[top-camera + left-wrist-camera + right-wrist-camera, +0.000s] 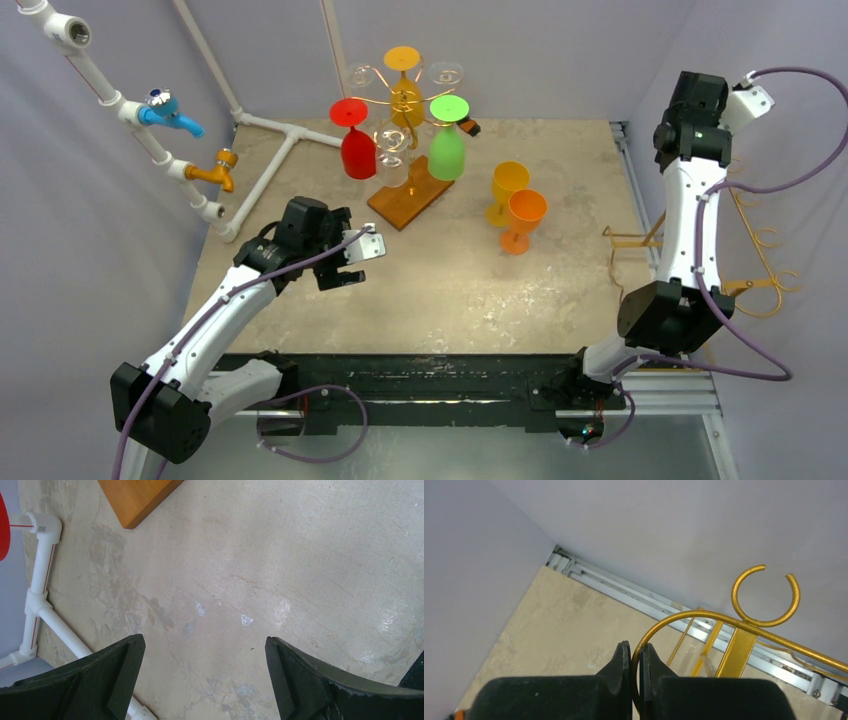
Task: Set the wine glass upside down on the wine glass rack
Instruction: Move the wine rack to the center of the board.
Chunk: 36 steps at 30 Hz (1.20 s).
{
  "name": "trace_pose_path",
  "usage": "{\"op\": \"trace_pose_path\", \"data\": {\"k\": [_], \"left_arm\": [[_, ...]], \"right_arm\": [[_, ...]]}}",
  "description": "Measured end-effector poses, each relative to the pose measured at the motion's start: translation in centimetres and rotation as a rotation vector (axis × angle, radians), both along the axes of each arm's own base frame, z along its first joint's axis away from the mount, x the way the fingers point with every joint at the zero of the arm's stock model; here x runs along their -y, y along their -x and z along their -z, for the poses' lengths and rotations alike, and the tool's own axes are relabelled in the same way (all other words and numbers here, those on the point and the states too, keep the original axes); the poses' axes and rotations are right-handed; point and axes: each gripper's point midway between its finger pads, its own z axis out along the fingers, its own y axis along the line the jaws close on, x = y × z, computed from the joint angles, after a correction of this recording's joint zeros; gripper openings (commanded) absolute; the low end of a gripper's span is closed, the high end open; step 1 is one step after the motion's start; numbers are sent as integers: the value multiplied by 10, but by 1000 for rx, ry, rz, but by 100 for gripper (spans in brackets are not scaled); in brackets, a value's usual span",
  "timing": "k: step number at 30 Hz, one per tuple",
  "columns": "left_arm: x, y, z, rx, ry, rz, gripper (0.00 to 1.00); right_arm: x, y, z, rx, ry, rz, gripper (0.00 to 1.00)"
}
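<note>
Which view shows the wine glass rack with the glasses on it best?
Top external: the whole wine glass rack shows, with glasses hanging upside down. Left wrist catches only a corner of its wooden base. Right wrist misses it; there the right gripper is shut on a separate gold wire frame.

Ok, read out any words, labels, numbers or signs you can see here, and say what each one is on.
None: no readable text in any view.
The wine glass rack, the glasses and the white pipes carry no legible print.
The red lines on the pipes are stripes, not writing.
</note>
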Motion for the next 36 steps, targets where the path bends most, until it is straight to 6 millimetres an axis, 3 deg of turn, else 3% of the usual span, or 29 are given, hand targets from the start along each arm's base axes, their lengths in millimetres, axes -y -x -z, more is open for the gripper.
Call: {"op": "trace_pose_path", "data": {"k": [12,14,18,21,29,36], "left_arm": [[0,-1,0,3,0,-1,100],[0,-1,0,3,0,-1,100],[-1,1,0,6,-1,-2,100],[-3,3,3,6,-7,-3,100],[-6,5,5,7,-18,-6,100],[-7,5,6,7,-21,-9,100]], "right_arm": [[-46,-28,-1,35,-54,-168,0],[-63,-36,-4,19,-42,-200,0],[-109,-71,-3,26,-55,-333,0],[-129,-84,-4,29,-45,-379,0],[-142,-98,-3,27,-46,-441,0],[-177,-160,-4,41,-48,-643,0]]}}
